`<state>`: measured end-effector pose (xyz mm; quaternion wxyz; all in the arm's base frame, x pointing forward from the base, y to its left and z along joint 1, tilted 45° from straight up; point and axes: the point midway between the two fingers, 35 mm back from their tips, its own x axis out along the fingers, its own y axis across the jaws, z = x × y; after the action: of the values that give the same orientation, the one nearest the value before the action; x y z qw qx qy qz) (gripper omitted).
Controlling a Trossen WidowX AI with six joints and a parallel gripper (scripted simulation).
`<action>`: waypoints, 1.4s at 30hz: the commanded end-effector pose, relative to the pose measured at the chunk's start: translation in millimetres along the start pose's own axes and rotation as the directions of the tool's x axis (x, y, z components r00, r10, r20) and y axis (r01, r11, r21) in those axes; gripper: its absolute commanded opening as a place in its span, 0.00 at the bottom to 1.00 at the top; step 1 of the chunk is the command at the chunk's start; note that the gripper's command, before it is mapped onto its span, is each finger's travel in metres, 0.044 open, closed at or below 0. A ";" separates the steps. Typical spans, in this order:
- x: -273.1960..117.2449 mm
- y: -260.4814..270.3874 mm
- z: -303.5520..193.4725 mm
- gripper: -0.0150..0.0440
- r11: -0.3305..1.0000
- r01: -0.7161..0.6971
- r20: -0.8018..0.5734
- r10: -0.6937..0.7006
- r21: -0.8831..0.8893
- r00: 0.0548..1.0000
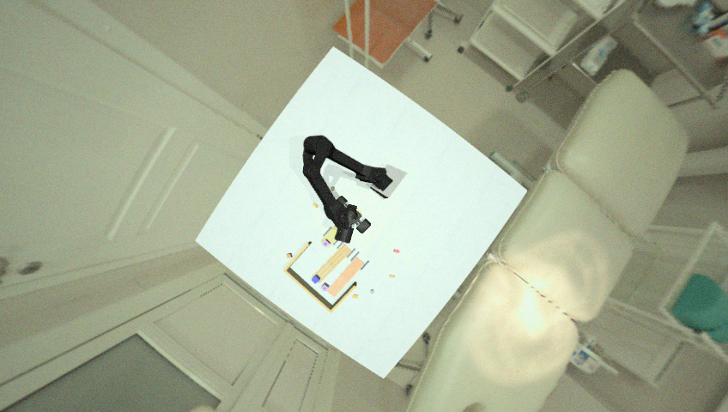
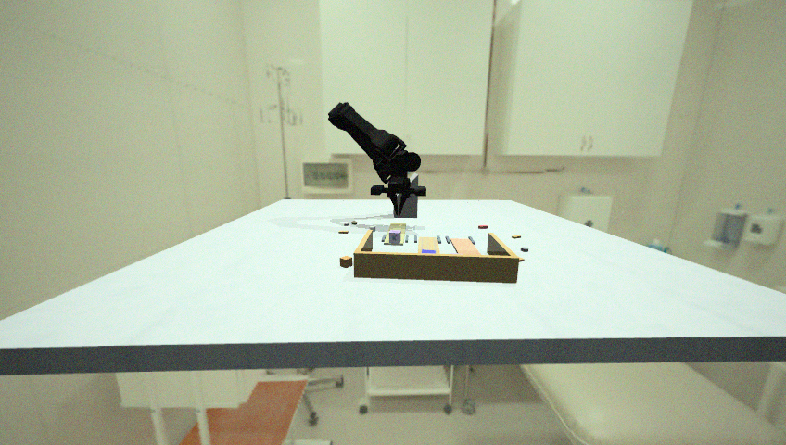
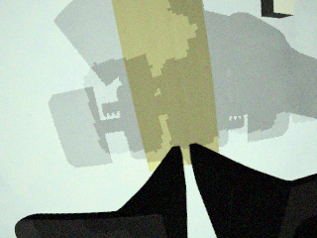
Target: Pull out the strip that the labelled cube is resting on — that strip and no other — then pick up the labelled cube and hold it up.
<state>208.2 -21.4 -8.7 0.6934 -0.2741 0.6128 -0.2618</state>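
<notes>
A pale yellow strip (image 3: 165, 59) lies flat on the white table and runs away from my fingertips in the wrist view. It also shows in the overhead view (image 1: 330, 234) and in the side view (image 2: 396, 226). A purple cube with a dark mark (image 2: 394, 237) stands at the strip's tray end, at the open side of the wooden tray (image 2: 436, 267); it also shows in the overhead view (image 1: 325, 243). I cannot tell whether it rests on the strip. My gripper (image 3: 184, 153) (image 2: 398, 213) hangs a little above the strip's near end. Its fingers are nearly together with a thin gap, and nothing is between them.
Inside the tray lie a tan strip (image 1: 332, 260) with a blue cube (image 1: 315, 278) at its end and an orange strip (image 1: 345, 275) with another purple cube (image 1: 324, 288) beside it. Small loose blocks are scattered around the tray, one (image 3: 277, 2) near the yellow strip.
</notes>
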 end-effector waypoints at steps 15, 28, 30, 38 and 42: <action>-7.8 1.5 60.4 1.00 0.999 -0.003 0.003 0.003 0.045 1.000; -13.2 2.0 100.9 1.00 0.999 -0.003 0.004 0.003 0.046 1.000; -14.0 2.0 107.1 1.00 0.999 -0.003 0.005 0.003 0.047 1.000; -17.4 2.3 132.2 1.00 0.999 -0.003 0.005 0.003 0.048 1.000; -19.1 2.5 144.7 1.00 0.999 -0.003 0.006 0.003 0.048 1.000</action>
<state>337.4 0.4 15.1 0.7024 -0.2545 0.6053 -0.2747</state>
